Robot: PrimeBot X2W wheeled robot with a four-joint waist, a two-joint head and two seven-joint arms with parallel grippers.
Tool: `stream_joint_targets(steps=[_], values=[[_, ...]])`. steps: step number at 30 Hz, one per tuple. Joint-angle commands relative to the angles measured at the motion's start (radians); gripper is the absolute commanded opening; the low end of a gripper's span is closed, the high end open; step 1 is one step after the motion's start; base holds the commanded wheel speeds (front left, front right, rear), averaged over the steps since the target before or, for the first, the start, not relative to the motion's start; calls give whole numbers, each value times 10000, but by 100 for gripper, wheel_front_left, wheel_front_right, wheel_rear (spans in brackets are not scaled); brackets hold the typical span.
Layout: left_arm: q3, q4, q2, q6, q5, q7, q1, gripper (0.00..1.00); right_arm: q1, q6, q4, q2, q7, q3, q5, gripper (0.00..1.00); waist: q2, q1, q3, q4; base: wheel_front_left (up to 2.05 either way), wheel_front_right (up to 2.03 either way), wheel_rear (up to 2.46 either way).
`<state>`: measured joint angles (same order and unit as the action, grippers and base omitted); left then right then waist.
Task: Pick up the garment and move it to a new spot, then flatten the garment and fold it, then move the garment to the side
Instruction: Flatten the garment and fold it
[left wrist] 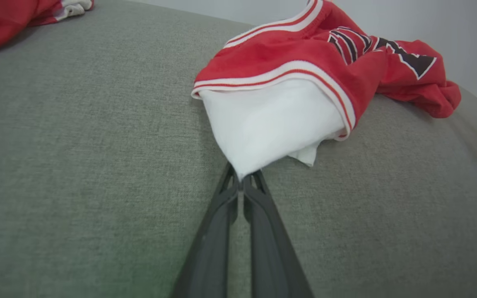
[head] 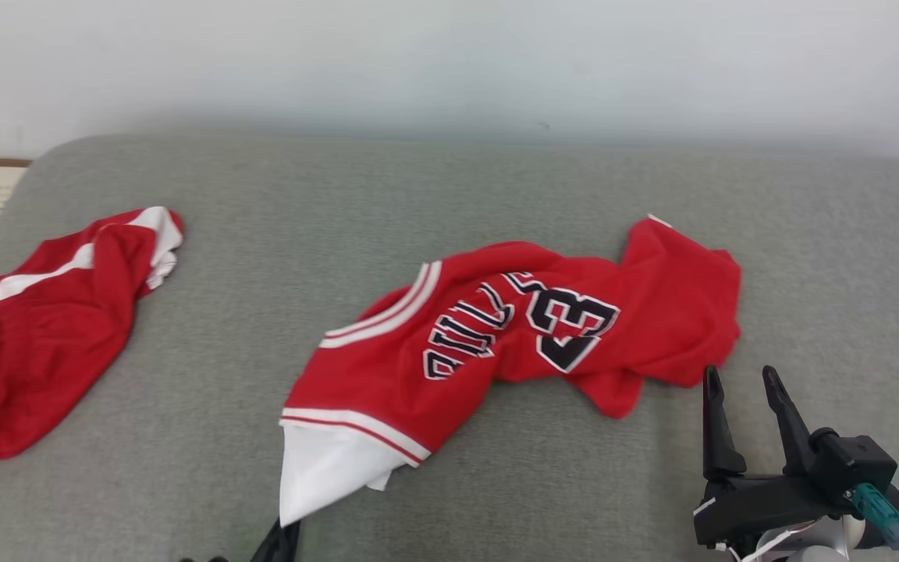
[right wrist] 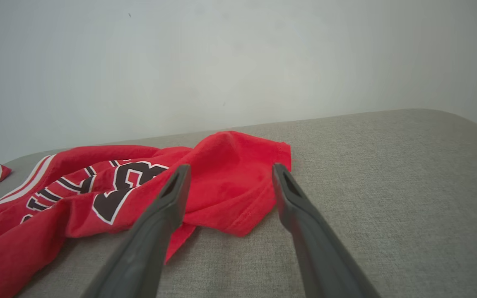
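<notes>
A jersey (head: 527, 328) is laid across the middle of a cushion (head: 496, 187), a second garment (head: 51, 328) well apart to its left, a wall (head: 449, 62) behind, the left gripper (left wrist: 242, 181) at its near corner and the right gripper (head: 740, 373) just before its right end.

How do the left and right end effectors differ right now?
The left end effector is shut, pinching the white corner of the jersey; the right end effector is open and holds nothing. The left end effector sits at the jersey's left end, the right end effector by its red right end. Both have dark fingers pointing toward the jersey.
</notes>
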<state>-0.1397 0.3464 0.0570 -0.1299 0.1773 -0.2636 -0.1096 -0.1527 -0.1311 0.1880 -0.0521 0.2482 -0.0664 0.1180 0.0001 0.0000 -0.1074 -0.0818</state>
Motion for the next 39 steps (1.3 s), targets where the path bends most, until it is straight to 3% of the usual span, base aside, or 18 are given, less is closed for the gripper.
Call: stream_joint_targets(steps=[1, 13, 14, 16, 21, 30, 39], values=[[-65, -23, 75, 12, -91, -13, 243, 0, 121, 6, 54, 14, 77, 23, 59, 100, -1, 0, 286, -569, 0, 0, 0], [-453, -883, 293, 11, 262, 789, 1293, 0, 159, 6, 325, 17, 20, 148, 47, 100, -1, 0, 424, -761, 0, 0, 0], [-451, -826, 299, 14, 296, 753, 1307, 5, 139, 6, 343, 16, 11, 133, 51, 100, -1, 0, 430, -731, 0, 0, 0], [-444, -708, 319, 69, 298, 697, 1319, 100, 106, 6, 369, 3, 4, 133, 72, 100, -1, 0, 447, -678, 0, 0, 0], [-677, -725, 373, 33, 405, 670, 1287, 100, 106, 6, 394, -43, 4, 204, 97, 100, -1, 0, 426, -648, 0, 0, 0], [-345, -2444, 406, 86, 808, 45, 1227, 100, 161, 6, 419, -42, 25, 391, 64, 100, -1, 0, 415, -856, 0, 0, 0], [396, -3305, 217, 594, 300, -32, 1097, 100, 167, 6, 851, -162, -233, 893, -56, 100, -1, 0, 436, -892, 0, 0, 0]])
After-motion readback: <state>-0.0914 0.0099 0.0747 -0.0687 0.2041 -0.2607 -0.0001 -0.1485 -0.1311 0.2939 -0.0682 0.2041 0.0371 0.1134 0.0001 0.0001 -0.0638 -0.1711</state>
